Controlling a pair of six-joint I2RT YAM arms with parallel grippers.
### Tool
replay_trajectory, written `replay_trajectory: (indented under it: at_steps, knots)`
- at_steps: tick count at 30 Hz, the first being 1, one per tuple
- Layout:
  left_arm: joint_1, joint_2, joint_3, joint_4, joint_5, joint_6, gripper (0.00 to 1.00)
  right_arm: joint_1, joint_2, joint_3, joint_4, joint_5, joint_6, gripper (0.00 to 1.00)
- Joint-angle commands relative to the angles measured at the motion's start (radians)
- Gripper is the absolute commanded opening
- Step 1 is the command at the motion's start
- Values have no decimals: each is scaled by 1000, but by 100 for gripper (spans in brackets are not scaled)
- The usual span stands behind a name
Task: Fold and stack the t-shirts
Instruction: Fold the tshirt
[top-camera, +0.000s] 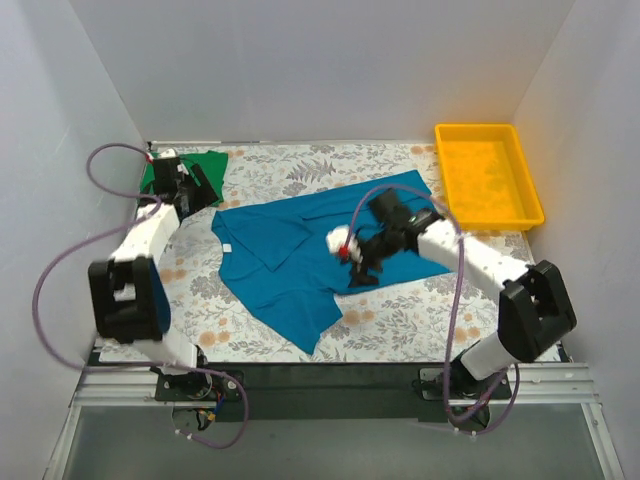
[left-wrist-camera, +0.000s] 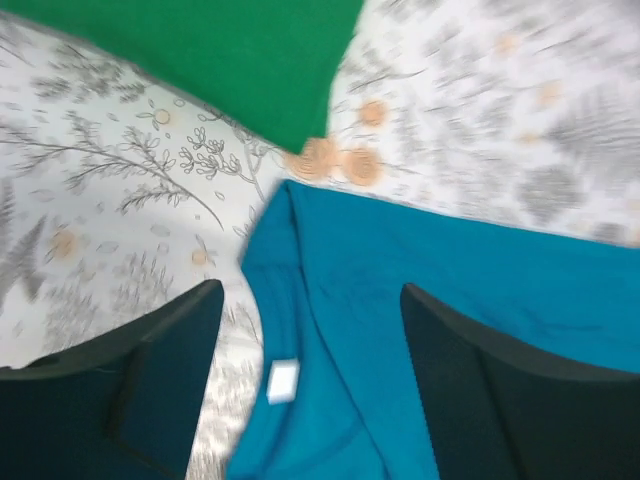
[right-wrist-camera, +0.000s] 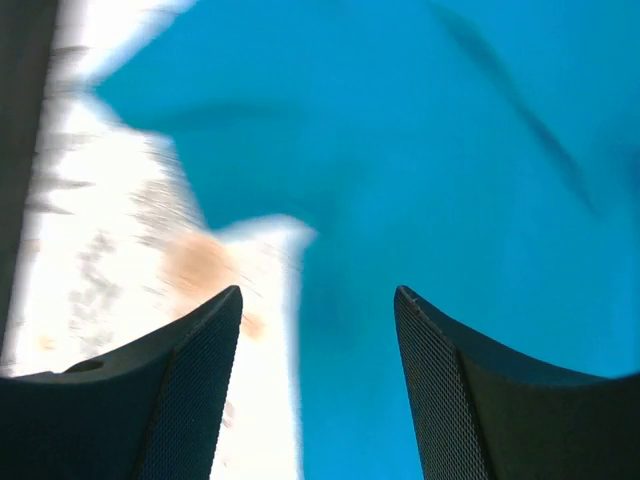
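Left end effector (left-wrist-camera: 310, 292): open. The wrist view shows both dark fingers (left-wrist-camera: 165, 385) spread wide at the bottom of the frame, with nothing between them. Below the gap lies the collar of the teal-blue t-shirt (left-wrist-camera: 460, 270), its white neck label (left-wrist-camera: 283, 381) at lower centre. Contact with the cloth: cannot tell. A corner of the green t-shirt (left-wrist-camera: 230, 50) fills the upper left of that frame. It is close to the teal collar but apart from it, with floral worktop (left-wrist-camera: 130, 170) showing between.

Right end effector (right-wrist-camera: 318, 295): also open, jaws apart and empty. Its wrist view is blurred. Teal cloth covers the upper and right part, a strip of worktop shows at left, and the cloth edge runs under the gap. Whether the fingertips touch the fabric cannot be told.

Top view: the teal-blue t-shirt lies spread and rumpled at centre frame. One flap is turned over near the collar, the collar points toward the left, and one end trails to lower centre. The right end effector sits over its right-of-centre part. The left end effector is at upper left, between the two shirts.

The green t-shirt lies at the upper left corner of the worktop, partly hidden by the left arm (top-camera: 150, 235); whether it is folded is unclear. The shirts are not stacked. At upper right is the yellow tray (top-camera: 476, 128), close beside the teal-blue t-shirt and well apart from the green one.
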Motion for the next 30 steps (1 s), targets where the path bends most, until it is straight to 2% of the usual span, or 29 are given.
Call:
replay_trajectory:
  at_steps: [1,2,3,6,8,12,18,25,26,27,30]
  knots:
    - [12,-366,-105,47,-3,-45,73,313,-89,-162,8,37,-186,69]
    - [24,-485,-185,43,84,-59,81,375,-108,-229,69,79,-150,69]
    - [33,-540,-217,37,129,-91,83,483,-126,-256,164,160,-143,70]
    - [35,-719,-353,-35,288,-155,83,622,-96,-238,273,286,-56,68]
    - [36,-814,-396,-97,324,-171,83,660,-57,-225,312,327,-21,67]
    - [35,-890,-446,-193,344,-160,82,751,-7,-263,402,441,-4,67]
    - [36,-881,-427,-206,385,-160,80,774,75,-283,473,547,10,61]
    - [26,-895,-433,-192,462,-134,77,788,76,-310,473,546,18,41]
    - [19,-899,-441,-186,502,-131,75,789,72,-314,467,529,19,28]
    - [6,-905,-459,-160,567,-128,73,789,61,-311,453,507,36,2]
    - [-23,-907,-470,-138,605,-123,73,776,44,-297,429,458,53,1]
